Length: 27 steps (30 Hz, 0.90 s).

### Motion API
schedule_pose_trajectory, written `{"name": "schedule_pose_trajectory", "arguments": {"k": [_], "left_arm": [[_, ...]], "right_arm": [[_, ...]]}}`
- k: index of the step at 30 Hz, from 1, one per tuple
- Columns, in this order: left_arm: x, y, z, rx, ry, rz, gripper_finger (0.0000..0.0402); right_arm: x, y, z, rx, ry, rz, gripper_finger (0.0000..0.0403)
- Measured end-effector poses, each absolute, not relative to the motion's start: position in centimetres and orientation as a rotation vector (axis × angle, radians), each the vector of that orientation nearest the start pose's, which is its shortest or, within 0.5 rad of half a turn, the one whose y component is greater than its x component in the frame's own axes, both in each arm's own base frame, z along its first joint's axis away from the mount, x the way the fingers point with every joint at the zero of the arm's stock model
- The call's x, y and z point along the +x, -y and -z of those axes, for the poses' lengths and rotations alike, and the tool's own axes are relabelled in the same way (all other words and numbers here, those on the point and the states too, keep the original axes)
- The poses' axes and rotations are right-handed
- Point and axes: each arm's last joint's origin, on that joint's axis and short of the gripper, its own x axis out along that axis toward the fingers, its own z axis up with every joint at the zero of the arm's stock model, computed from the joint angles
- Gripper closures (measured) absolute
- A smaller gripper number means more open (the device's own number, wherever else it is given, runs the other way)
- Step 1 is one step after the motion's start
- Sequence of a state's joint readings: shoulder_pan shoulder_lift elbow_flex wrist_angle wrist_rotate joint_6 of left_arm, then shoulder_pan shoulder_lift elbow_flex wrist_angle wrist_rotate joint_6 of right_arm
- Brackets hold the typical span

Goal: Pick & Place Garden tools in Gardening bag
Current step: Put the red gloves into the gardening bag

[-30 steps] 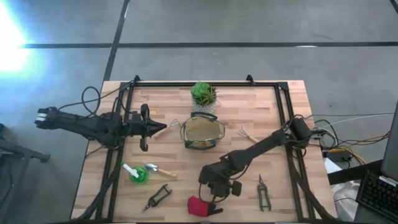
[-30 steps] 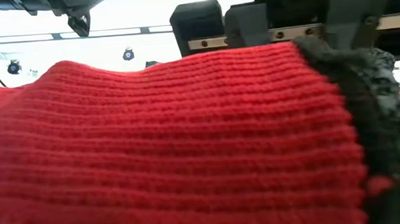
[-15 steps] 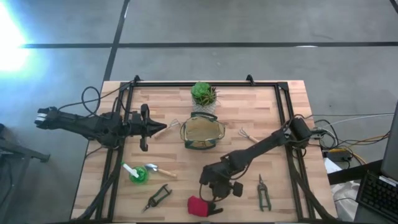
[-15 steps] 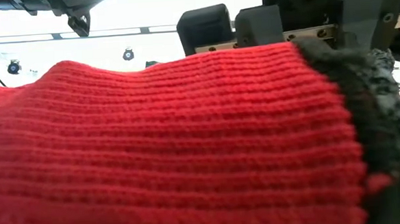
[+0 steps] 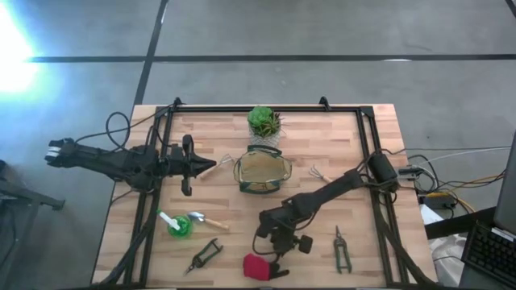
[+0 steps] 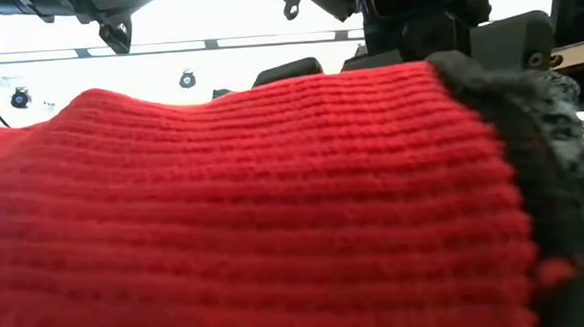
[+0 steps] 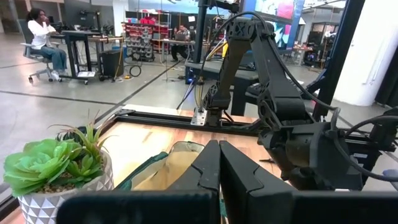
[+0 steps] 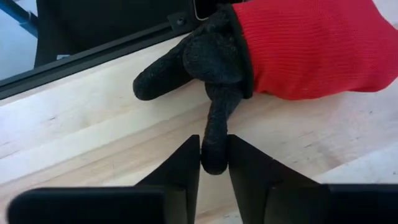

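Observation:
A red glove with black fingers lies flat on the table near its front edge and fills the low view. My right gripper stands just on its far side and is shut on one black finger. The tan bag stands open at mid-table. My left gripper is shut and empty to the left of the bag. A trowel, a green-and-white tool, two pruners and a rake fork lie on the table. My right gripper pinches one black glove finger near its tip between its two fingers. The fingers come slanting down from the table's far side and lie along the glove finger. The glove lies flat on the table, its red cuff away from the gripper.
A green plant in a white pot stands just behind the bag. A wooden-handled tool lies between my left gripper and the bag. A black frame rail runs along the far edge. People show in the room beyond.
My right gripper has sunk lower behind the glove and shifted slightly toward the table's left, its wrist tipping. The glove has stayed where it lay.

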<state>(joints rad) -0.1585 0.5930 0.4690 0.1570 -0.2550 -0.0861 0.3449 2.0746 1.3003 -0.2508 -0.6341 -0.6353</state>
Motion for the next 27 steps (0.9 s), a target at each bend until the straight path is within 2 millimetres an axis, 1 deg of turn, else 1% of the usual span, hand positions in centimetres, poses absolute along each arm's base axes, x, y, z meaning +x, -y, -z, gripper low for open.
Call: {"name": "schedule_pose_trajectory", "arguments": {"k": [5,12,16,22,27], "left_arm": [[14.7,1.6,-28.3,-0.093,0.036,-0.095,0.0396],[14.7,1.6,-28.3,-0.093,0.036,-0.095,0.0396],[14.7,1.6,-28.3,-0.093,0.036,-0.095,0.0396],[14.7,1.6,-28.3,-0.092,0.035,-0.095,0.0396],[14.7,1.6,-28.2,-0.091,0.025,-0.095,0.0396]], "right_arm": [[38.2,-15.4,-12.9,-0.376,-0.732,-1.176,0.0386],[38.2,-15.0,-12.9,-0.362,-0.758,-1.162,0.0394],[37.8,-14.7,-13.2,-0.395,-0.829,-1.11,0.0394],[37.1,-13.7,-15.4,-0.369,-0.885,-1.04,0.0395],[36.3,-11.9,-17.8,-0.324,-0.933,-0.968,0.0395]]}}
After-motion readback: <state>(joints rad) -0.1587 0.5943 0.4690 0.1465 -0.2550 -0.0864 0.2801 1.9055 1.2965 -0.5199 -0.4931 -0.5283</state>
